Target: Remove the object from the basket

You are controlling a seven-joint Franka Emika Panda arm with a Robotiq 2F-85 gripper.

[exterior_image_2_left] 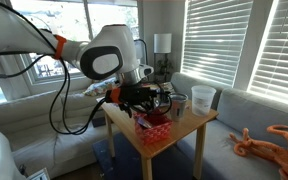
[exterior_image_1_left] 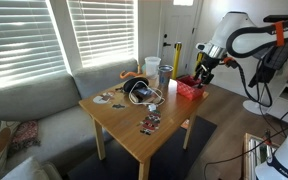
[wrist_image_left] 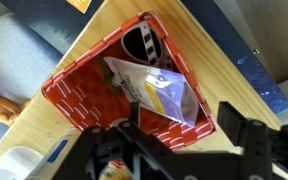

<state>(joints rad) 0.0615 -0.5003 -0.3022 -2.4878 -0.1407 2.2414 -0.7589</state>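
Observation:
The red perforated basket (wrist_image_left: pixel 72 82) sits at a corner of the wooden table and shows in both exterior views (exterior_image_1_left: pixel 191 89) (exterior_image_2_left: pixel 154 128). A flat packet (wrist_image_left: pixel 160 92) printed in purple, yellow and white lies tilted inside it, next to a dark round item (wrist_image_left: pixel 144 42). My gripper (wrist_image_left: pixel 184 132) hangs just above the basket's near edge with its two black fingers spread apart and nothing between them. It also shows in both exterior views (exterior_image_1_left: pixel 201 68) (exterior_image_2_left: pixel 147 100), a little above the basket.
A clear plastic cup (exterior_image_1_left: pixel 152 67) (exterior_image_2_left: pixel 202 97), black headphones with a cable (exterior_image_1_left: pixel 137 91) and small cards (exterior_image_1_left: pixel 150 123) lie on the table (exterior_image_1_left: pixel 124 115). A sofa (exterior_image_1_left: pixel 24 105) stands beside it. An orange octopus toy (exterior_image_2_left: pixel 269 145) lies on the cushion.

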